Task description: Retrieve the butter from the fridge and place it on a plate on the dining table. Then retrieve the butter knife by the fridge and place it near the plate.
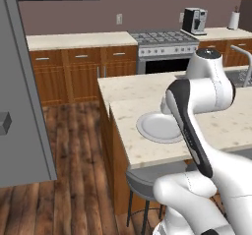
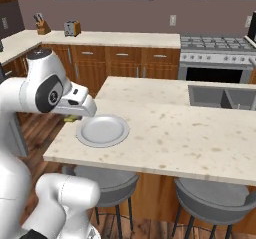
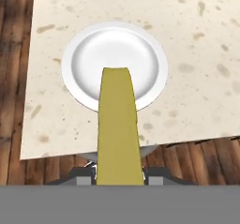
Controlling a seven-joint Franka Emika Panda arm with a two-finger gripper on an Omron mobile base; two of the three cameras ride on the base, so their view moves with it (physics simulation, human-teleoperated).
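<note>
We held our arm (image 1: 197, 131) folded, elbow high, the forearm reaching forward and down toward the near corner of the table (image 2: 165, 133). In the hand view our gripper (image 3: 119, 174) sat clenched on the butter (image 3: 118, 124), the yellow stick jutting straight out from between the fingers (image 3: 82, 175), its far end lying over the near rim and middle of the plate (image 3: 89, 54). From the right base view a bit of yellow showed under the hand, just beside the plate's (image 2: 102, 130) edge. We could not tell whether the butter touched the plate. The plate (image 1: 157, 126) rested on the table near its edge, above a stool (image 2: 112, 183). Beyond the table stood the stove (image 1: 165, 44), and at our left the grey fridge (image 1: 19, 106).
</note>
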